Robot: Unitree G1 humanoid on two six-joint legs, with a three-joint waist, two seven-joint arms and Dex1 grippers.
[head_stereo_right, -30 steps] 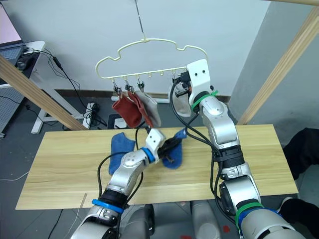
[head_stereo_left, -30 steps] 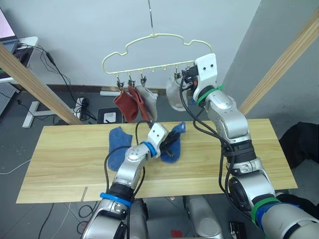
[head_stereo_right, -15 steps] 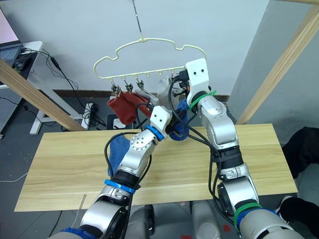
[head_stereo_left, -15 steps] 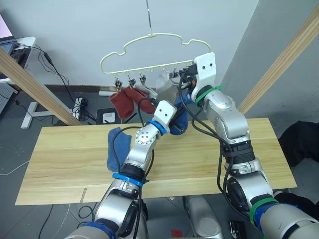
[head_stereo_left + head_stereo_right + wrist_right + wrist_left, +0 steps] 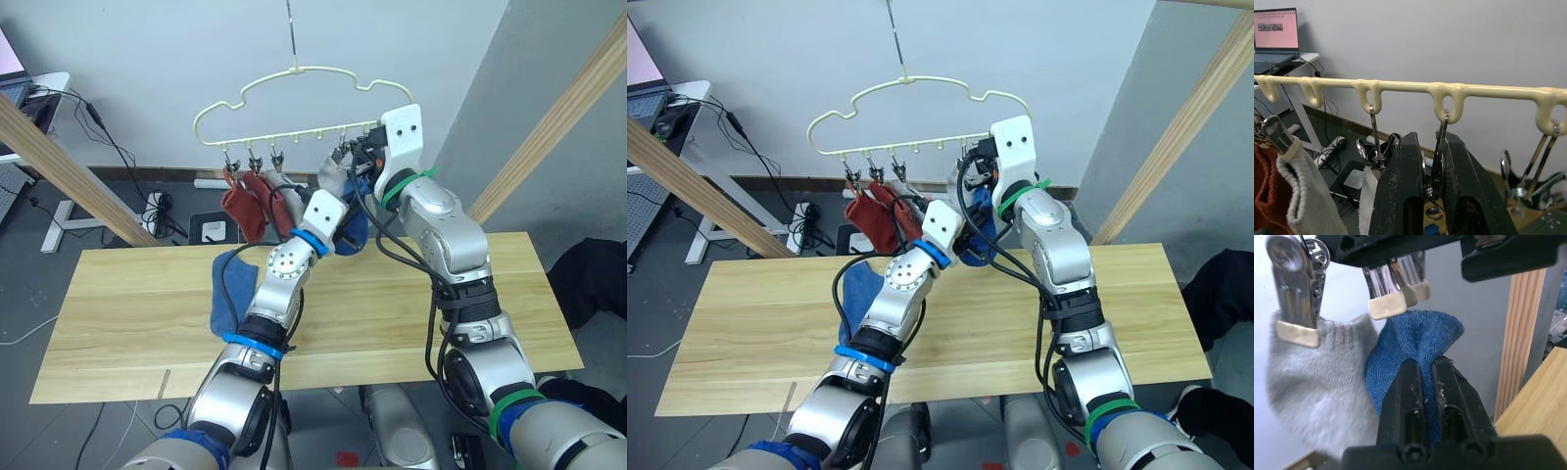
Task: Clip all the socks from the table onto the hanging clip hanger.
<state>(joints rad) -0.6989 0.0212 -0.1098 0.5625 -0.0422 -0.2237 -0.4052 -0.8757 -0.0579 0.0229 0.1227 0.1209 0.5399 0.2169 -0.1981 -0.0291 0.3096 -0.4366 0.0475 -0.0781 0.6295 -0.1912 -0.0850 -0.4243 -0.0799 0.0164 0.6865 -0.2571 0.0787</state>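
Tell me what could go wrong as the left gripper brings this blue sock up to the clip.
The left gripper pinches only a fold of the blue sock, so it may slip out before the clip bites. The right gripper squeezes that clip; letting go early could miss the sock. The grey sock hangs touching the blue one and could get nudged or clipped in with it.

Head stereo pair looks forward-down over table (image 5: 127, 294), clip hanger (image 5: 294, 108) high in both. Left wrist view sits close on blue sock (image 5: 1415, 352); right wrist view close under hanger bar.
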